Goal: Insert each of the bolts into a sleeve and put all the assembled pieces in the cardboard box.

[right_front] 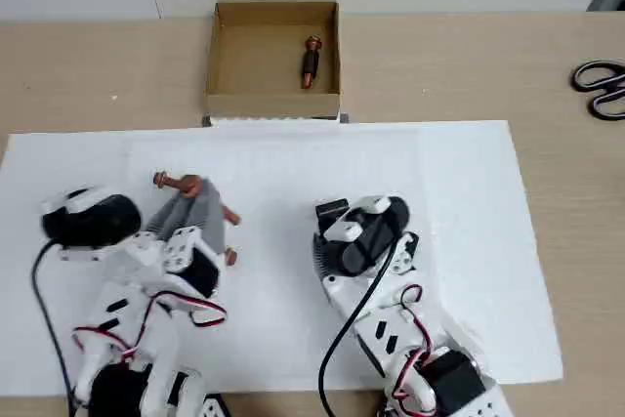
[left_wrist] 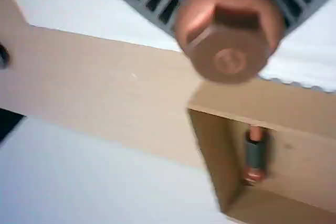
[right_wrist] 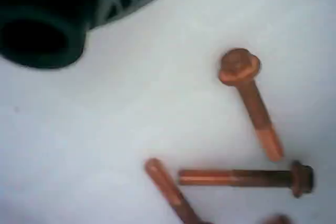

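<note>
A copper bolt (left_wrist: pixel 228 35) sat clamped head-out in the left gripper (right_front: pixel 195 204), facing the cardboard box (right_front: pixel 273 104), where one assembled piece (right_front: pixel 311 62) lay inside. The right gripper (right_wrist: pixel 86 6) pinched a dark sleeve (right_wrist: pixel 42 35) above three loose bolts (right_wrist: pixel 251 100) on the white sheet (right_front: pixel 469 241).

Wooden table (right_front: pixel 98 75) with a white sheet (right_front: pixel 469 222), a cardboard box (right_front: pixel 273 104) and black-handled scissors (right_front: pixel 598 91)
</note>
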